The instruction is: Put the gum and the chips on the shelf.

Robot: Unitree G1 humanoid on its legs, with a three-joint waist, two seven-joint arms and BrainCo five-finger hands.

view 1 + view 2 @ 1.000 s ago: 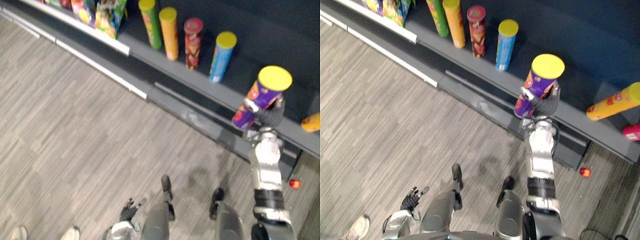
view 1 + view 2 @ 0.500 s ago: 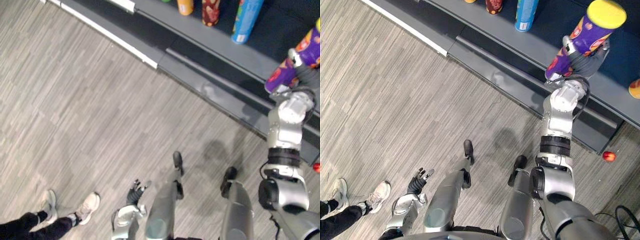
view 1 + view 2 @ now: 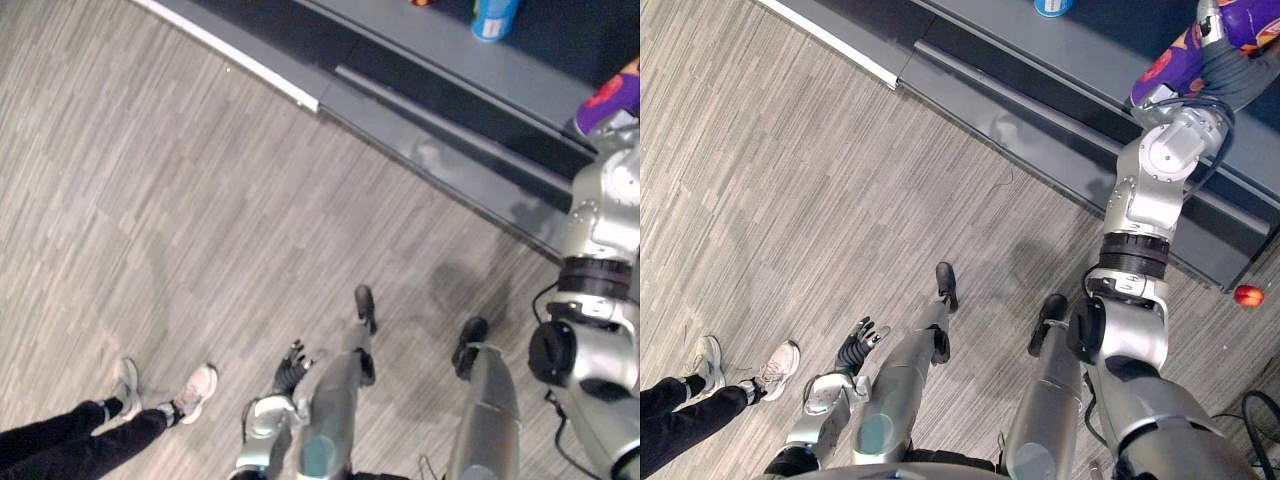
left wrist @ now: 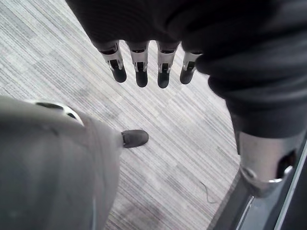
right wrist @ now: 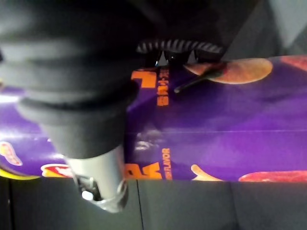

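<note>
Curling its fingers round 1 purple chips can (image 3: 1172, 62), the right hand (image 3: 1232, 72) held it over the shelf (image 3: 1090, 52); orange lettering and chip pictures marked the label. 1 blue can (image 3: 494, 16) stood nearby. The left hand (image 3: 858, 346) hung low, fingers straight.

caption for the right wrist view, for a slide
Right hand clasped round the purple chips can, seen from the wrist

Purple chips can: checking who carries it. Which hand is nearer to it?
Right. The right hand is clasped round the purple chips can at the shelf; the left hand hangs beside the thigh, far away.
</note>
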